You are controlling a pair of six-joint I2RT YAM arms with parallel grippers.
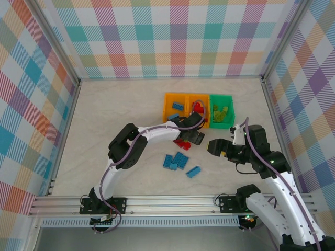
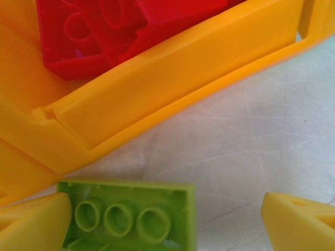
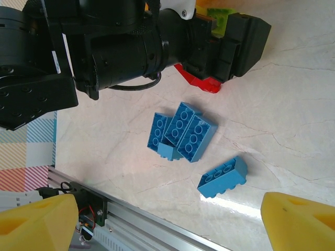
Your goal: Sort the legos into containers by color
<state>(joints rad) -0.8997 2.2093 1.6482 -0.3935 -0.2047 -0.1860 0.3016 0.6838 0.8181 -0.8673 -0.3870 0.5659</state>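
You have two orange open plastic bins point(image 1: 166, 110) and one bright green plastic bin point(image 1: 222, 95) in a row. Five blue studded plastic bricks point(image 3: 182, 132) lie at six o'clock from them on the pale marbled table point(image 1: 115, 104), with checked walls point(image 1: 172, 36) around it. Both claws are spread wide. The left gripper point(image 2: 167, 219) has a lime-green studded brick point(image 2: 131, 214) just beside one finger, and the right gripper point(image 3: 170, 209) holds nothing.

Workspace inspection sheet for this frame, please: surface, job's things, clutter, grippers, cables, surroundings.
Surface: pale marbled table.
Job's things: two orange bins and green bin in a far row; loose blue bricks, red bricks and one green brick on the table.
Clutter: nothing seen.
Grippers: left gripper open, fingers either side of the green brick; right gripper open, nothing between its fingers.
Cables: purple cable along each arm.
Surroundings: checked walls, aluminium rail.
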